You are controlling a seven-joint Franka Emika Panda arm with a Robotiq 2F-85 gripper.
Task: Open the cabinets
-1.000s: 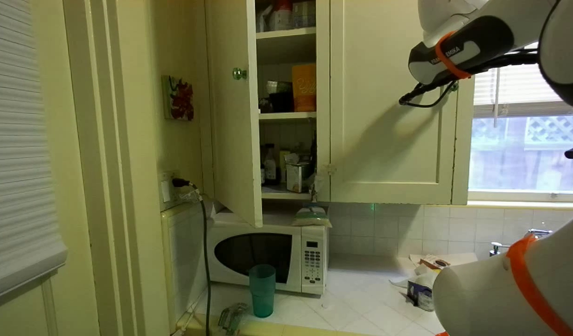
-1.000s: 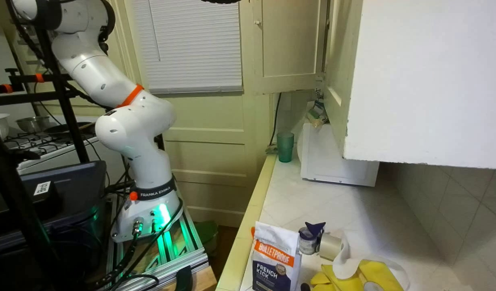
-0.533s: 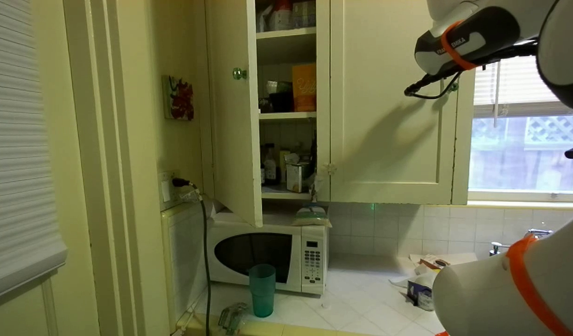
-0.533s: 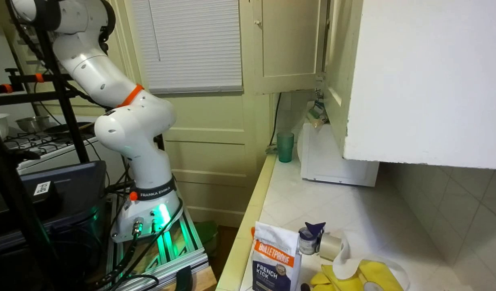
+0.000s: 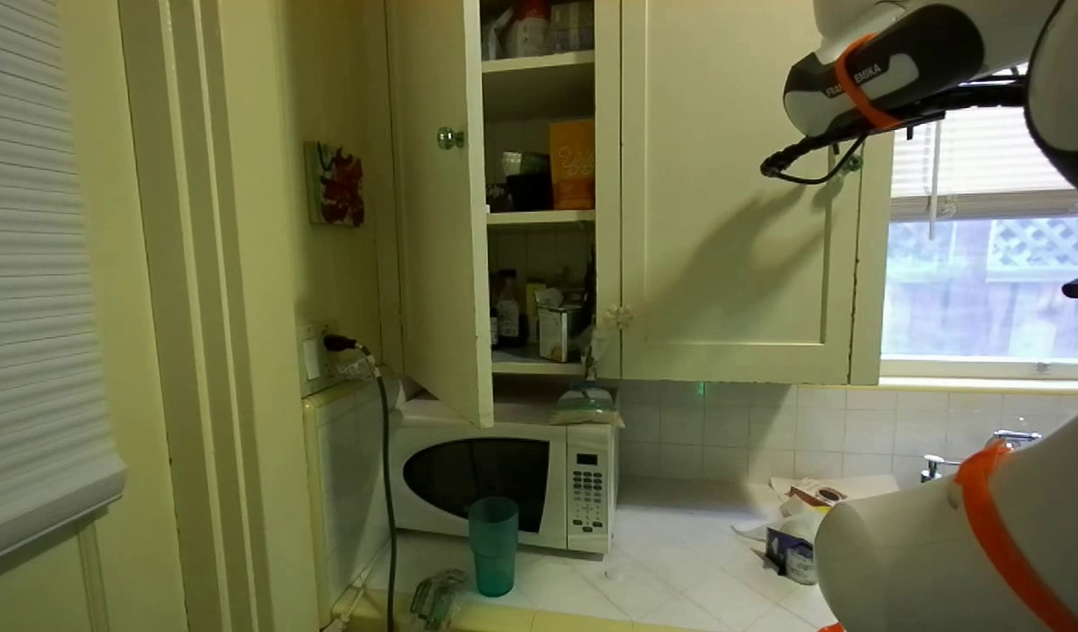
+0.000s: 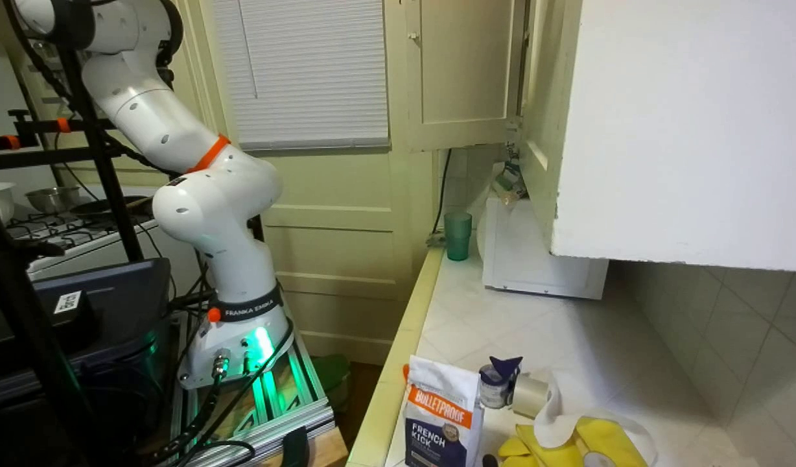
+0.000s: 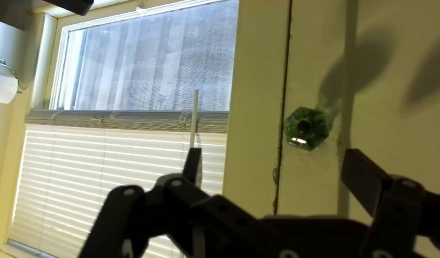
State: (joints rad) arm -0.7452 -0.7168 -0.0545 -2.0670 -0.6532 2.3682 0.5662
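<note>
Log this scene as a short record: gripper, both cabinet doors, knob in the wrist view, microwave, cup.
gripper: open, holding nothing
microwave-side cabinet door: open, shelves showing
window-side cabinet door: shut
green knob: on the window-side cabinet door, not gripped
microwave: on the counter
teal cup: upright on the counter, in front of the microwave

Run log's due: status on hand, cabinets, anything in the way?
Hand open, holding nothing. Cabinet door above microwave open; window-side door shut. Nothing visible blocking its green knob.
</note>
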